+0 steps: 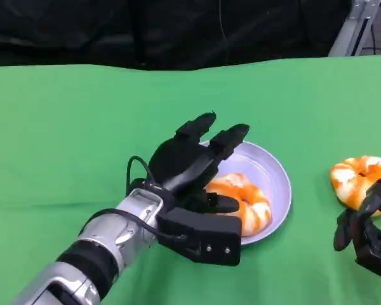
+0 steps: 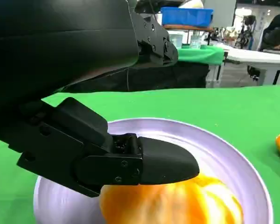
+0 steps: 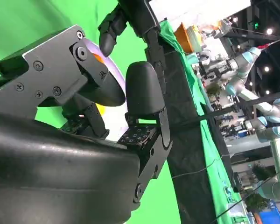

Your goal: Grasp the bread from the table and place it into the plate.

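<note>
The left hand [image 1: 200, 166] is hovering over the plate [image 1: 276, 168], fingers spread and holding nothing, just above the bread [image 1: 247, 202] lying in the plate. The plate is sitting on the green table [image 1: 63, 127], toward its near right part. A second bread [image 1: 359, 178] is lying near the table's right edge. The right hand [image 1: 368, 222] is resting beside it; whether its fingers are closing I cannot tell.

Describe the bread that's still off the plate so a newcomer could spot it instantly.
On the green table, look past the pale lavender round plate toward the robot's right side. The orange-and-white ring-shaped bread lies there on bare cloth, beside the right hand. Its twin, a matching bread, sits in the plate under the left hand.
</note>
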Robot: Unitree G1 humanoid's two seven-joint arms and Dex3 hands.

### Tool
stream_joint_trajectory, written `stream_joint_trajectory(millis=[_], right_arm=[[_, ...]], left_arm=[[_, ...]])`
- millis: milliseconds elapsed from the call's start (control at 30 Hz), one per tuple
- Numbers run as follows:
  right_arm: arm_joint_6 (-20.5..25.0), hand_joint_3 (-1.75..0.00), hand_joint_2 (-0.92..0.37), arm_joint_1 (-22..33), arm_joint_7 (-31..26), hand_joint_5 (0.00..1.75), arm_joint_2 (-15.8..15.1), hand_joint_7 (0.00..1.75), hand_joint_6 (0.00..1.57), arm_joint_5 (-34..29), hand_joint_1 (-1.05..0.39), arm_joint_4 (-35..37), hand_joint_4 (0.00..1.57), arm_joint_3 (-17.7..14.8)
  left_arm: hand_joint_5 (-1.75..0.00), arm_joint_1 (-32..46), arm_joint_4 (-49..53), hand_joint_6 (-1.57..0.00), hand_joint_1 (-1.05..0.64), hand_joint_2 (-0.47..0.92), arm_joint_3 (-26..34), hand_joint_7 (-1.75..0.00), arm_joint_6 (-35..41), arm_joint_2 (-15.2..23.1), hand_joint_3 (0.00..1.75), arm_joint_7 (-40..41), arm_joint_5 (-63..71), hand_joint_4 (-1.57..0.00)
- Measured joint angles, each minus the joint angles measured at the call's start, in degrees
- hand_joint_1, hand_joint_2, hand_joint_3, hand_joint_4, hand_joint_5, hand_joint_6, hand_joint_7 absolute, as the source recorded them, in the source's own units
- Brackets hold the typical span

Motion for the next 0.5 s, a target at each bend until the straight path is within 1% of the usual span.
stream_joint_trajectory(millis=[33, 100, 133, 167, 200, 233, 267, 300, 333, 367, 400, 433, 467, 500], right_arm=[[0.00, -1.33, -0.50, 0.01, -0.04, 1.75, 0.00, 1.66, 0.76, -0.01, -0.06, -0.01, 0.92, 0.01], [0.00, -1.34, -0.50, 0.02, -0.10, 1.75, 0.00, 1.67, 0.76, -0.05, -0.05, -0.03, 0.92, 0.07], [0.00, -1.35, -0.50, 0.02, -0.11, 1.75, 0.00, 1.67, 0.76, -0.05, -0.05, -0.05, 0.92, 0.11], [0.00, -1.35, -0.50, 0.02, -0.11, 1.75, 0.00, 1.67, 0.76, -0.05, -0.05, -0.05, 0.92, 0.15], [0.01, -1.35, -0.49, 0.02, -0.11, 1.75, 0.00, 1.67, 0.76, -0.05, -0.05, -0.06, 0.92, 0.19], [0.01, -1.35, -0.49, 0.02, -0.10, 1.75, 0.00, 1.67, 0.76, -0.05, -0.05, -0.06, 0.92, 0.22], [0.01, -1.35, -0.49, 0.02, -0.10, 1.75, 0.00, 1.67, 0.76, -0.05, -0.05, -0.06, 0.92, 0.21], [0.00, -1.36, -0.49, 0.02, -0.10, 1.75, 0.00, 1.67, 0.76, -0.05, -0.05, -0.06, 0.92, 0.23], [0.00, -1.36, -0.49, 0.02, -0.10, 1.75, 0.00, 1.67, 0.76, -0.06, -0.05, -0.06, 0.92, 0.26], [0.00, -1.36, -0.49, 0.02, -0.10, 1.75, 0.00, 1.67, 0.76, -0.07, -0.05, -0.06, 0.92, 0.28], [0.00, -1.36, -0.49, 0.02, -0.11, 1.75, 0.01, 1.67, 0.76, -0.07, -0.05, -0.06, 0.92, 0.30], [0.00, -1.35, -0.49, 0.02, -0.12, 1.75, 0.01, 1.67, 0.76, -0.08, -0.05, -0.06, 0.92, 0.32], [0.00, -1.35, -0.49, 0.01, -0.12, 1.75, 0.02, 1.67, 0.76, -0.08, -0.05, -0.06, 0.92, 0.38], [0.01, -1.35, -0.49, 0.01, -0.12, 1.75, 0.03, 1.67, 0.76, -0.08, -0.05, -0.06, 0.92, 0.42]], left_arm=[[-0.09, 0.38, -0.13, -0.45, -0.80, 0.92, 0.17, -0.07, -1.39, 0.22, 0.43, 1.92, -0.01, -0.24], [-0.13, 1.17, -0.26, -0.56, -0.61, 0.92, 0.80, -0.07, -4.73, 0.52, 0.32, 5.84, -0.32, -0.40], [-0.16, 1.68, -0.26, -0.65, -0.44, 0.92, 1.37, -0.09, -6.72, 0.62, 0.27, 7.13, -1.06, -0.53], [-0.20, 2.16, -0.19, -0.71, -0.32, 0.92, 2.12, -0.11, -8.83, 0.68, 0.26, 7.75, -2.13, -0.63], [-0.22, 2.63, 0.00, -0.75, -0.26, 0.92, 3.01, -0.11, -11.37, 0.73, 0.25, 7.81, -3.65, -0.67], [-0.27, 3.26, 0.28, -0.81, -0.19, 0.92, 4.40, -0.13, -14.62, 0.75, 0.27, 7.39, -6.09, -0.74], [-0.46, 3.74, 0.58, -0.89, -0.12, 0.92, 5.53, -0.15, -17.22, 0.82, 0.35, 6.77, -8.20, -0.78], [-0.68, 4.15, 0.94, -0.97, -0.08, 0.90, 6.75, -0.18, -19.59, 0.82, 0.46, 4.86, -10.72, -0.78], [-0.99, 4.73, 1.16, -1.03, -0.03, 0.83, 8.41, -0.26, -22.17, 0.78, 0.70, 1.44, -14.32, -0.76], [-1.13, 5.47, 1.22, -1.03, -0.01, 0.77, 10.03, -0.39, -24.07, 0.71, 0.87, -2.67, -18.34, -0.76], [-1.24, 6.21, 1.18, -1.01, -0.01, 0.70, 11.35, -0.59, -25.21, 0.65, 1.02, -6.81, -22.06, -0.81], [-1.32, 7.00, 0.88, -0.98, -0.01, 0.64, 12.45, -0.78, -25.67, 0.68, 1.13, -11.61, -25.75, -0.84], [-1.38, 7.93, 0.22, -0.97, -0.02, 0.60, 13.49, -0.89, -25.69, 0.75, 1.20, -16.45, -29.29, -0.86], [-1.43, 8.88, -0.57, -1.02, -0.02, 0.55, 14.32, -1.01, -25.63, 0.90, 1.26, -20.84, -32.51, -0.93]])
